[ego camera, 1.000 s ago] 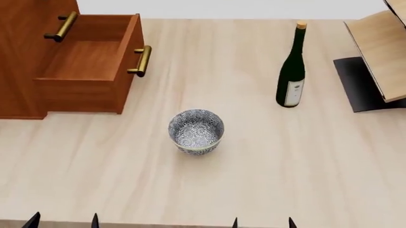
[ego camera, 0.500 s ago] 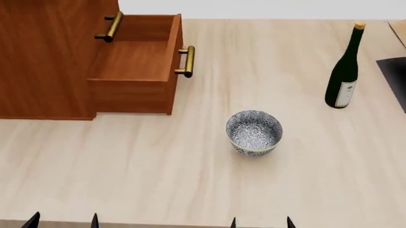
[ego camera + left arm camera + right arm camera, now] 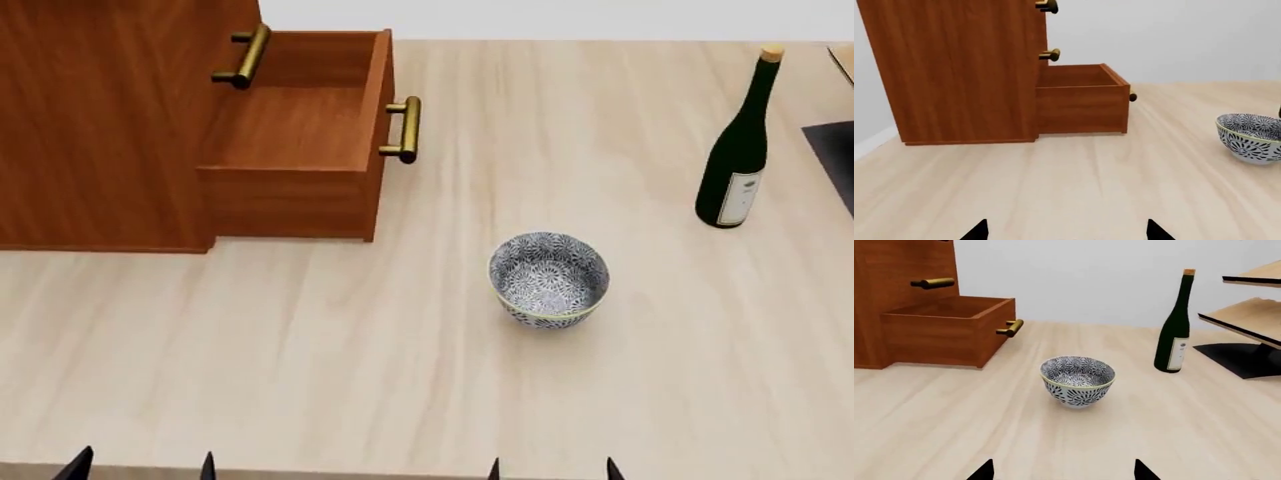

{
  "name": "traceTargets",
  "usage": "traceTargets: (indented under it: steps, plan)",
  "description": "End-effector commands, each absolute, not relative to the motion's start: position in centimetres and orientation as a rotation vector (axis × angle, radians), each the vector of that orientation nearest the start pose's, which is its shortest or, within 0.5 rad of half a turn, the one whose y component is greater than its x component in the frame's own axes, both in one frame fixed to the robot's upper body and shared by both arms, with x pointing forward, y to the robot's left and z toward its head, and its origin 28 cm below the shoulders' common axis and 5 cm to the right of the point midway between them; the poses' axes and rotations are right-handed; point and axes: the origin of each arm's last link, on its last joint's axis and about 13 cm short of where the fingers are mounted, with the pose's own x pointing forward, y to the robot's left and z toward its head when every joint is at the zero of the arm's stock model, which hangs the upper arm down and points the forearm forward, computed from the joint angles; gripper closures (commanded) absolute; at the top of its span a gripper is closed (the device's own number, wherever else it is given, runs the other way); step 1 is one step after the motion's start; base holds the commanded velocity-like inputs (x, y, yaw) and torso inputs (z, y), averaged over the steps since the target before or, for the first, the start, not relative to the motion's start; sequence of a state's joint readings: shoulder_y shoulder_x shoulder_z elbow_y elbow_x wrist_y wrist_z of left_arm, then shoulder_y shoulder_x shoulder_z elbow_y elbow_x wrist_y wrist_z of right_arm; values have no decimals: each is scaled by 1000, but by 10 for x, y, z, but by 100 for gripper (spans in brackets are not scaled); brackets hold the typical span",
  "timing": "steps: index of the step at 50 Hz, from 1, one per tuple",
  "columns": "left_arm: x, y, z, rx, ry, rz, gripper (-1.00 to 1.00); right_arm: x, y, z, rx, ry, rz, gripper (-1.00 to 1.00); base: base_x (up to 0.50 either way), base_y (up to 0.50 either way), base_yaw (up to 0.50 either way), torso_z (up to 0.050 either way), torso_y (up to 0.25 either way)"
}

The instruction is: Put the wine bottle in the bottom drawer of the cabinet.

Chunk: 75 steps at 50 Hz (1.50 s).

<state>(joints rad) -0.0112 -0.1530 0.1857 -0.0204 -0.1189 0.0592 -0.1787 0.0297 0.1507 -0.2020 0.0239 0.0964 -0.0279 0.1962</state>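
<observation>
Right gripper (image 3: 1062,471): fingertips spread, empty, near table edge | left gripper (image 3: 1066,231): likewise spread, empty | wine bottle (image 3: 738,145): upright, far right, ungrasped | bottom drawer (image 3: 304,130): pulled out, ready to receive bottle | bowl (image 3: 549,279): between them.

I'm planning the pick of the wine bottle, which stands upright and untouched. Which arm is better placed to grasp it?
Probably the right. The wine bottle stands at the table's right side, beyond the bowl, nearer the right tool than the left tool. The bottom drawer is already open on the left.
</observation>
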Motion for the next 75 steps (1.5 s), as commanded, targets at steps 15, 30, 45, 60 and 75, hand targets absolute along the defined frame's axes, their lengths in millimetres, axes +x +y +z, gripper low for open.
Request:
traceTargets:
  steps: [15, 30, 45, 60, 75]
  plan:
    - [209, 210, 49, 7, -53, 45, -100, 212, -100, 36, -76, -30, -10, -100, 0, 0, 0, 0, 0]
    - [198, 210, 115, 18, -71, 44, -100, 206, -102, 87, -101, -107, 39, -100, 0, 0, 0, 0, 0]
    - [164, 211, 175, -67, -110, -1, -100, 188, -100, 133, -173, -183, 46, -100, 0, 0, 0, 0, 0]
    - [148, 212, 200, -31, -191, -3, -100, 175, -100, 160, -193, -240, 40, -100, 0, 0, 0, 0, 0]
    - [142, 210, 206, -23, -207, -26, -100, 175, -101, 165, -160, -239, 44, -100, 0, 0, 0, 0, 0]
